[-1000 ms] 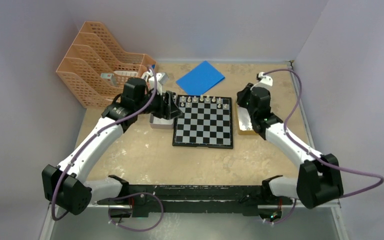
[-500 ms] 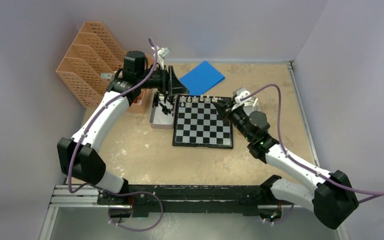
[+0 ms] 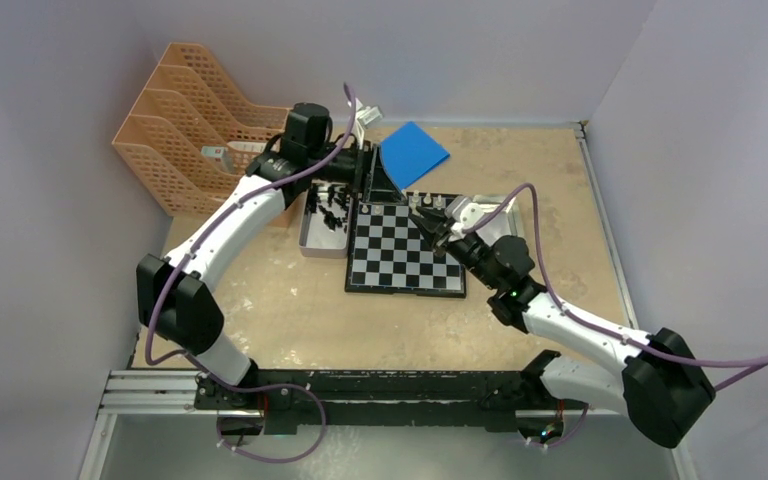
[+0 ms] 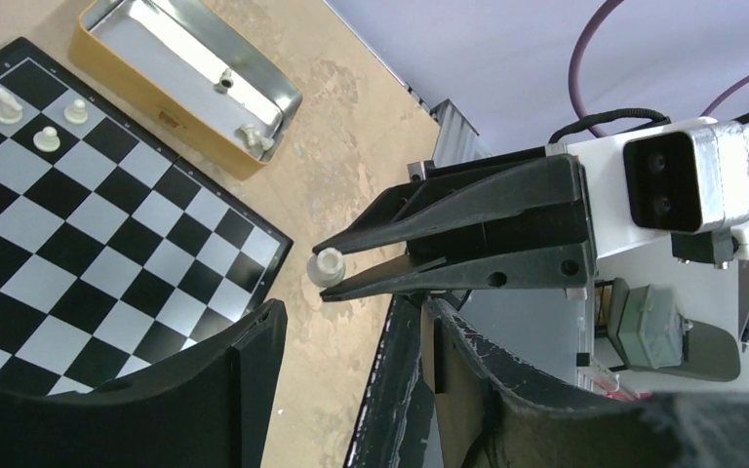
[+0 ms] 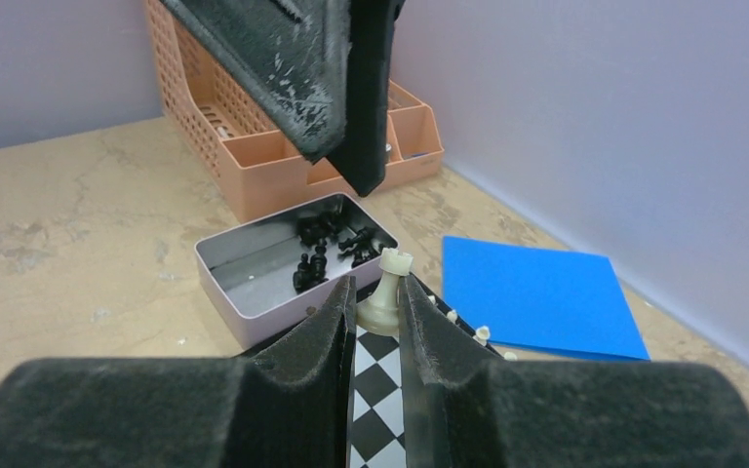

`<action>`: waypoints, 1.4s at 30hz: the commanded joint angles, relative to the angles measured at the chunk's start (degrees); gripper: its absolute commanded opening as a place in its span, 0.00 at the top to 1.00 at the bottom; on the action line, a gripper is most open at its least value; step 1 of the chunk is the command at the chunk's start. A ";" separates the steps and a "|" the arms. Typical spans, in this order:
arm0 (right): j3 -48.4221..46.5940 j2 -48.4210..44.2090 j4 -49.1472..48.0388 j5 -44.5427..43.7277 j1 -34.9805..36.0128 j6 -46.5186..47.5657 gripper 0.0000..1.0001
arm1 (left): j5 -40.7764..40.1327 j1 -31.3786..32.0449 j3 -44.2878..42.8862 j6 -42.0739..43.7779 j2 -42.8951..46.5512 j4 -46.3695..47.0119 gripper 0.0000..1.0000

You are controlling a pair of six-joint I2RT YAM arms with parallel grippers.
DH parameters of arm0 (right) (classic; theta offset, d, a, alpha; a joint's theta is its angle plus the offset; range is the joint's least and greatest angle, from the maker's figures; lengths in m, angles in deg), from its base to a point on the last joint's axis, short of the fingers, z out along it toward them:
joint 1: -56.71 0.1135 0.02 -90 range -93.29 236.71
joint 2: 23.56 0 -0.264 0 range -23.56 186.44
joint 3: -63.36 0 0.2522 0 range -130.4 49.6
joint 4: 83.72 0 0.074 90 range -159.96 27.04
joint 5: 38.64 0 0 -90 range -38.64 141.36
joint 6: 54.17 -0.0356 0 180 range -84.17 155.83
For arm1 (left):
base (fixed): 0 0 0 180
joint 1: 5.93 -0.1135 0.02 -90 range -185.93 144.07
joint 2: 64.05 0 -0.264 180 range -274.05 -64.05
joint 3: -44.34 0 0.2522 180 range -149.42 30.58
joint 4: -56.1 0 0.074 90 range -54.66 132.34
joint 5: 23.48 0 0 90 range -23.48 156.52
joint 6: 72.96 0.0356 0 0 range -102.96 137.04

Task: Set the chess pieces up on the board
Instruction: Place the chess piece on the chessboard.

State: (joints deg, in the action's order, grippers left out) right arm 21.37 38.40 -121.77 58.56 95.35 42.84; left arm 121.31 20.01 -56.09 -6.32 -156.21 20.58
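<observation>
Within the last second the right arm has swung off the shallow yellow-sided tin (image 4: 161, 109) that lies against the right edge of the black-and-white checked board (image 3: 405, 255). It now reaches in over the board's far-right squares. The right tool (image 5: 375, 297) is closed on a small cream-white chess piece (image 5: 390, 278), held upright above the board and not yet touching it.

In the same second the left arm has risen from the pink-walled tin (image 5: 254, 327) along the board's left edge, where the loose black pieces (image 5: 327, 249) lie. The left tool (image 4: 351, 312) hangs above the board's far-left corner, fingers about half apart with nothing between them.

So I judge a pick to be done and a handover to the left tool to come next, then a placement, probably on the far rows, where other cream pieces (image 4: 47, 139) already stand near the far-right corner. The black pieces look untouched, so much of the task remains.

The held piece has a broad round foot, a narrow waist and a flared head. The fingers pinch it low, at the foot, and I cannot tell its rank.
</observation>
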 commanded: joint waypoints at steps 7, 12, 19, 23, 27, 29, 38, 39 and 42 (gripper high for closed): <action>-1.86 1.44 -5.96 1.68 1.55 3.99 0.82 | 0.30 1.07 -2.35 1.95 -2.13 1.60 0.48; -1.96 1.85 -6.14 1.66 2.21 4.02 0.82 | -0.26 2.15 -2.54 0.94 -3.11 3.32 0.51; -2.05 1.25 -5.67 0.20 2.24 4.23 0.82 | -0.16 2.96 -2.88 1.08 -4.03 1.67 0.59; -2.28 1.65 -5.67 0.12 2.24 3.83 0.82 | -0.56 3.22 -2.63 1.21 -3.83 1.15 0.65; -2.52 2.09 -5.69 -0.32 2.24 3.48 0.82 | -0.67 3.33 -2.48 1.41 -3.72 0.90 0.70; -2.60 2.40 -5.74 -0.62 2.24 3.25 0.83 | -0.82 3.32 -2.49 1.72 -3.73 0.59 0.73; -3.44 3.07 -5.23 -0.90 2.24 2.34 0.83 | -2.25 3.75 -3.11 2.49 -3.11 -1.41 0.77; -3.56 3.16 -5.23 -0.95 2.24 2.24 0.83 | -2.50 3.75 -3.14 2.71 -3.11 -1.63 0.77; -3.80 3.17 -5.11 -0.70 2.24 2.06 0.83 | -2.63 3.77 -3.07 3.07 -3.11 -1.97 0.82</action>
State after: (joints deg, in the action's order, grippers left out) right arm 20.45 41.76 -123.81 58.41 97.31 45.39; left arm 118.57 23.24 -56.96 -5.20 -160.15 18.90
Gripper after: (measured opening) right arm 0.207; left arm 0.219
